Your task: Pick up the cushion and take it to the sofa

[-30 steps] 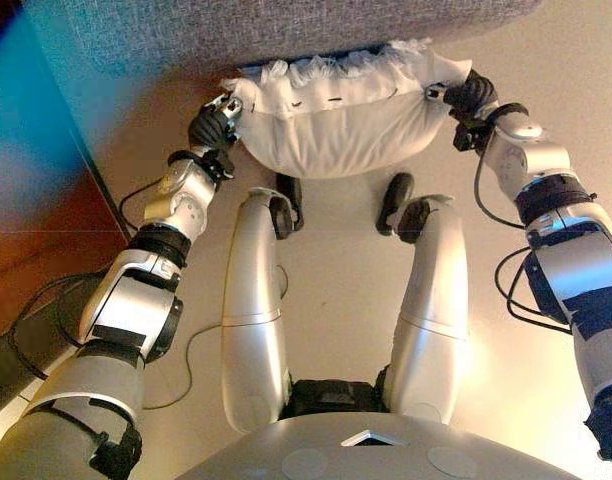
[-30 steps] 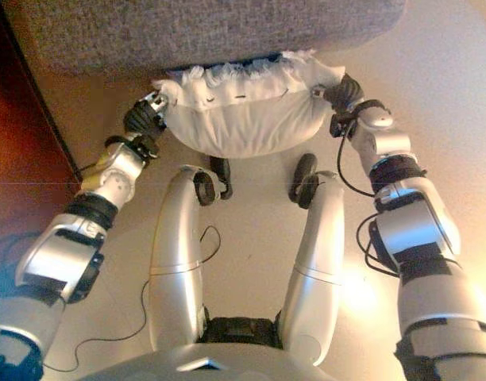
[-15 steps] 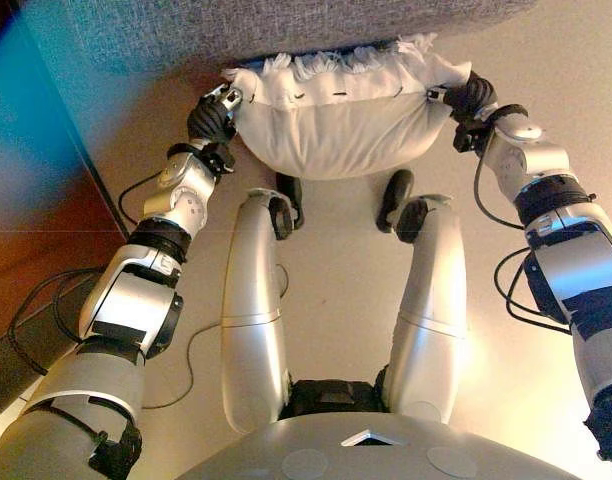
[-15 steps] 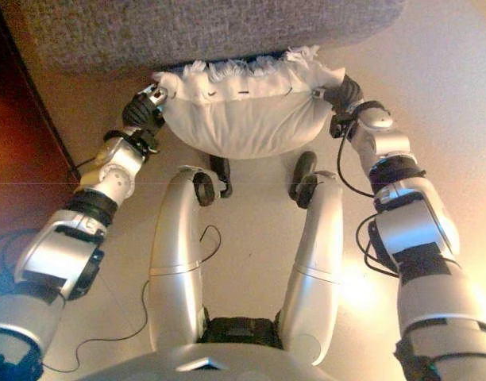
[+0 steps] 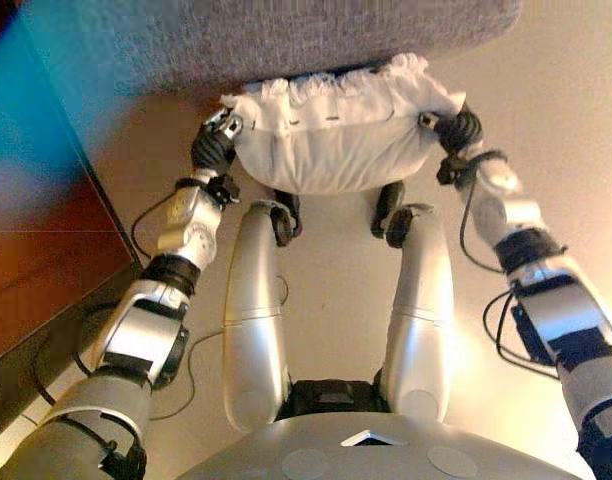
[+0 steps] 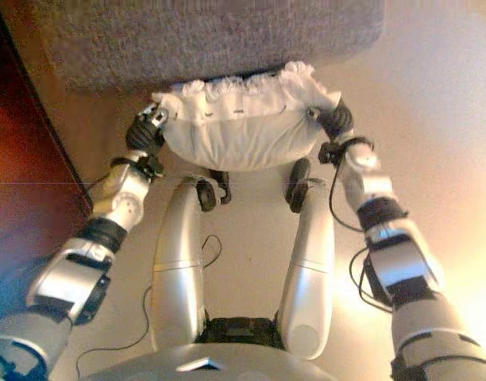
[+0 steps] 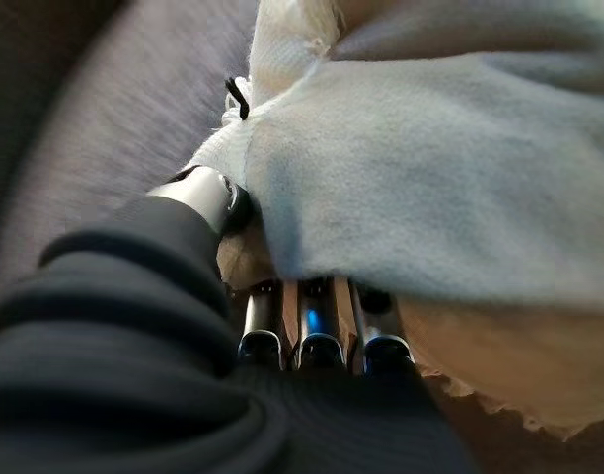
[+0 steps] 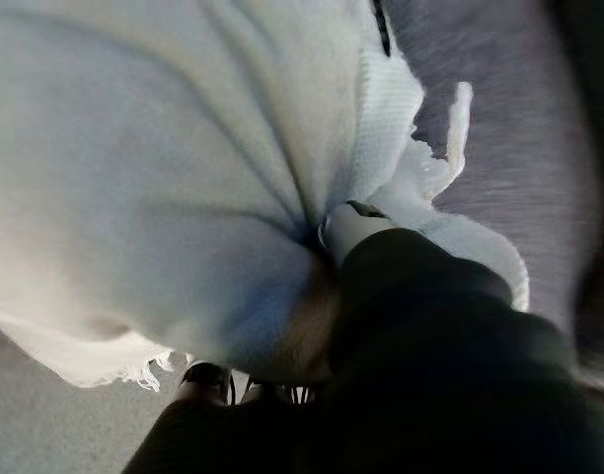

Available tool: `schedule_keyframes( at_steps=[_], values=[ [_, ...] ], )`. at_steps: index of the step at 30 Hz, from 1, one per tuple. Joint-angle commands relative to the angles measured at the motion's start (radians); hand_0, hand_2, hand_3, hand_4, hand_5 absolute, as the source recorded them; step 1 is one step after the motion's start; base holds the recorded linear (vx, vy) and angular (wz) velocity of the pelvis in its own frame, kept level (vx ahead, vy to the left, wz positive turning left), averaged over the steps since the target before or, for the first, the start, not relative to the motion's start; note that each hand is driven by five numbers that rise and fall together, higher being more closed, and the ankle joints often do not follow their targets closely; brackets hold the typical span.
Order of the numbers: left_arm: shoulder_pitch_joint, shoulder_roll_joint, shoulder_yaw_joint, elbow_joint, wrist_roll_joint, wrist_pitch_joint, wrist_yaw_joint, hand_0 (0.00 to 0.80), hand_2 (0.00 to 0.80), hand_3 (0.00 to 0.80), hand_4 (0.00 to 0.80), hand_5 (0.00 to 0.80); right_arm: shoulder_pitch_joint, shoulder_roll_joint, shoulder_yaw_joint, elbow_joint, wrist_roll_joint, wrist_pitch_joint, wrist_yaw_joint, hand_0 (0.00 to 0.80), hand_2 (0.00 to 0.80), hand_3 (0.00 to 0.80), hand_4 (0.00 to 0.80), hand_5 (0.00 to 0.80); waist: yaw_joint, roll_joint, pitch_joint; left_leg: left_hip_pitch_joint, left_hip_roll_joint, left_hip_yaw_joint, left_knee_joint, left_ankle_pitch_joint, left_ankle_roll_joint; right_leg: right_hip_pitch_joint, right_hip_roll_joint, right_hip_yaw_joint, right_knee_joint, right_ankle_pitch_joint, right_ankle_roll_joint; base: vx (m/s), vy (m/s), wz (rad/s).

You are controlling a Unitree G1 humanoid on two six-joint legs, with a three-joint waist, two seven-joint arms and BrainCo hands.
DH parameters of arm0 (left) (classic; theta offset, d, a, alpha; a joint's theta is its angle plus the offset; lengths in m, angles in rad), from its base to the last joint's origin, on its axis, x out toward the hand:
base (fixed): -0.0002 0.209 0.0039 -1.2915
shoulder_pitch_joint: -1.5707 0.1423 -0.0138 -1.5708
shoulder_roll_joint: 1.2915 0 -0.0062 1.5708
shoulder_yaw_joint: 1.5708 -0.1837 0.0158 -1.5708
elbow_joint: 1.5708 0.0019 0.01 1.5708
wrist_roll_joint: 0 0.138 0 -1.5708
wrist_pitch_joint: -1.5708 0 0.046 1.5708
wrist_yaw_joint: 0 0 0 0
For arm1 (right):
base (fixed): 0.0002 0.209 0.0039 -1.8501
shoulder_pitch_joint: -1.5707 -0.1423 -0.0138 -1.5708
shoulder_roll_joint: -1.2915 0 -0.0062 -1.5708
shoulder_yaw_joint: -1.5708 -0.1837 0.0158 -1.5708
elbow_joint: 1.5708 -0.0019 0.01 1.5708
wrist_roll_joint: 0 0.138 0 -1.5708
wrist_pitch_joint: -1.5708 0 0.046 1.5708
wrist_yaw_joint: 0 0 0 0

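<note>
Cushion [image 5: 331, 140] pinched between both hands

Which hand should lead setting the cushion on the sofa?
Neither clearly: left hand and right hand each grip one end of the cushion, level at the sofa edge.

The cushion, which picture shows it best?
The left eye view: the whole white cushion shows, held between the left hand and right hand by the sofa. The right eye view matches; wrist views show only close-up cloth.
</note>
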Motion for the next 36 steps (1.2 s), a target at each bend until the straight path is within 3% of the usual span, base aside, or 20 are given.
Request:
schedule_keyframes(
  at_steps=[1,7,9,15,22,28,31,34,36],
  values=[
    [-0.018,-0.061,-0.017,-0.179,0.086,-0.067,-0.021,0.8,0.8,0.8,0.8,0.8,-0.003,0.082,-0.03,-0.238,0.01,-0.13,0.028,0.8,0.8,0.8,0.8,0.8,-0.007,0.003,-0.012,0.184,0.02,-0.018,-0.165,0.007,-0.103,0.144,-0.002,0.011,-0.196,0.143,0.074,0.088,-0.054,-0.01],
    [0.148,-0.067,0.024,-0.343,0.106,-0.025,-0.033,0.8,0.8,0.8,0.8,0.8,0.205,0.108,-0.094,-0.404,-0.084,-0.16,-0.006,0.8,0.8,0.8,0.8,0.8,0.005,-0.023,-0.036,0.441,-0.016,-0.018,-0.39,0.068,-0.107,0.395,-0.012,-0.039,-0.414,0.175,0.086,0.164,-0.059,0.02],
    [0.205,-0.066,0.034,-0.39,0.105,-0.009,-0.045,0.8,0.8,0.8,0.8,0.8,0.273,0.105,-0.115,-0.437,-0.093,-0.153,0.0,0.8,0.8,0.8,0.8,0.8,0.007,-0.037,-0.062,0.505,-0.03,-0.019,-0.468,0.121,-0.105,0.469,-0.018,-0.056,-0.509,0.214,0.079,0.159,-0.065,0.09],
    [0.271,-0.057,0.054,-0.436,0.119,0.043,-0.061,0.8,0.8,0.8,0.8,0.8,0.375,0.093,-0.14,-0.46,-0.106,-0.136,0.028,0.8,0.8,0.8,0.8,0.8,0.016,-0.065,-0.131,0.67,-0.029,-0.032,-0.608,0.168,-0.115,0.657,-0.019,-0.088,-0.652,0.228,0.078,0.136,-0.111,0.08],
    [0.377,-0.066,0.092,-0.447,0.11,0.136,-0.06,0.8,0.8,0.8,0.8,0.8,0.49,0.089,-0.148,-0.514,-0.132,-0.063,0.036,0.8,0.8,0.8,0.8,0.8,0.013,-0.09,-0.254,0.865,0.006,-0.044,-0.707,0.198,-0.137,0.896,0.056,-0.087,-0.786,0.218,0.041,0.193,-0.16,-0.02],
    [0.473,-0.074,0.121,-0.519,0.128,0.187,-0.084,0.8,0.8,0.8,0.8,0.8,0.549,0.075,-0.171,-0.598,-0.17,-0.02,0.039,0.8,0.8,0.8,0.8,0.8,0.023,-0.081,-0.339,0.981,0.035,-0.061,-0.793,0.236,-0.157,1.028,0.111,-0.078,-0.861,0.201,0.016,0.209,-0.115,0.03],
    [0.493,-0.079,0.136,-0.535,0.11,0.194,-0.09,0.8,0.8,0.8,0.8,0.8,0.556,0.064,-0.18,-0.608,-0.168,-0.004,0.047,0.8,0.8,0.8,0.8,0.8,0.023,-0.079,-0.358,1.008,0.037,-0.052,-0.788,0.24,-0.161,1.065,0.12,-0.078,-0.876,0.194,0.007,0.083,-0.047,0.03],
    [0.49,-0.082,0.135,-0.537,0.101,0.197,-0.082,0.8,0.8,0.8,0.8,0.8,0.561,0.055,-0.183,-0.609,-0.162,-0.007,0.045,0.8,0.8,0.8,0.8,0.8,0.021,-0.082,-0.368,1.005,-0.005,-0.031,-0.738,0.212,-0.147,1.085,0.11,-0.09,-0.886,0.196,0.008,0.003,-0.023,0.03],
    [0.483,-0.084,0.141,-0.539,0.099,0.211,-0.093,0.8,0.8,0.8,0.8,0.8,0.556,0.054,-0.18,-0.601,-0.162,-0.007,0.031,0.8,0.8,0.8,0.8,0.8,0.025,-0.079,-0.379,1.022,-0.059,-0.021,-0.748,0.182,-0.129,1.097,0.107,-0.094,-0.886,0.199,0.017,-0.007,0.014,0.06]
  ],
)
